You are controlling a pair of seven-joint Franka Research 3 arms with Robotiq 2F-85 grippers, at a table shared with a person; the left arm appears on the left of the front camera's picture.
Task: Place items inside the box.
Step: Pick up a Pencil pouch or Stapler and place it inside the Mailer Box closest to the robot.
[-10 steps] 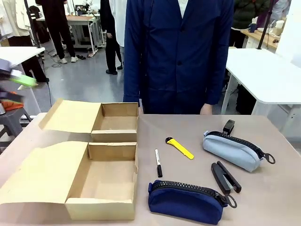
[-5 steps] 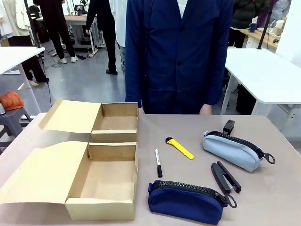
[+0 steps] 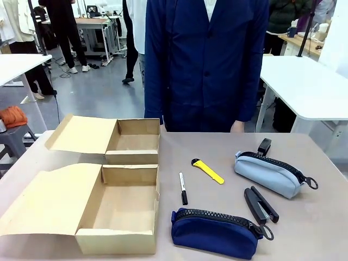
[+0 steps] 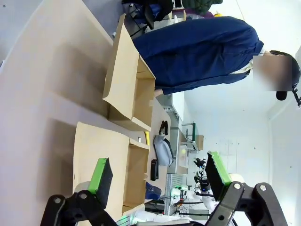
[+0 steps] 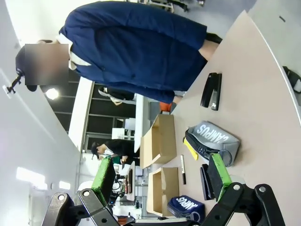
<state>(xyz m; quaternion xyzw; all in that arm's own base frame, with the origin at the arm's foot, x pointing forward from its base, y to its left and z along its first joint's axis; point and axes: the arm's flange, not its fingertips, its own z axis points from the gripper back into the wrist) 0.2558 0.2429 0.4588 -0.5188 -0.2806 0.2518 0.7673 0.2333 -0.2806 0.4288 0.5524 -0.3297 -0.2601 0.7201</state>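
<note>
Brown desk [image 3: 304, 239] top stretches out in front of me, and a person in a dark blue coat [image 3: 206, 60] stands at the far side of it. My landmark is the near box [image 3: 115, 241], open with its lid flap lying flat to the left. It has nothing in it. The far box [image 3: 133, 157] sits just behind it, open too, with nothing in it.

All the items wait to the right of the near box. The black marker pen [image 3: 183, 188] lies just beside its right wall. The navy zip pouch [image 3: 215, 232] lies near its front right corner. The yellow utility knife [image 3: 208, 171] is a bit more to the right and farther back. The long black stapler [image 3: 260, 204], the grey zip pouch [image 3: 269, 174] and the small black stapler [image 3: 264, 146] are well off to the right.

My left fingers [image 4: 100, 173] are spread wide and hold nothing. My right fingers [image 5: 104, 175] are spread wide too, with nothing between them.

I think no item is in yet, so the first pick comes now. To do it well, I should come straight down over one thing, line my fingers across its thin side, and pinch at its middle so it does not tip. Then I lift it high over the near box's wall and let go low inside.
</note>
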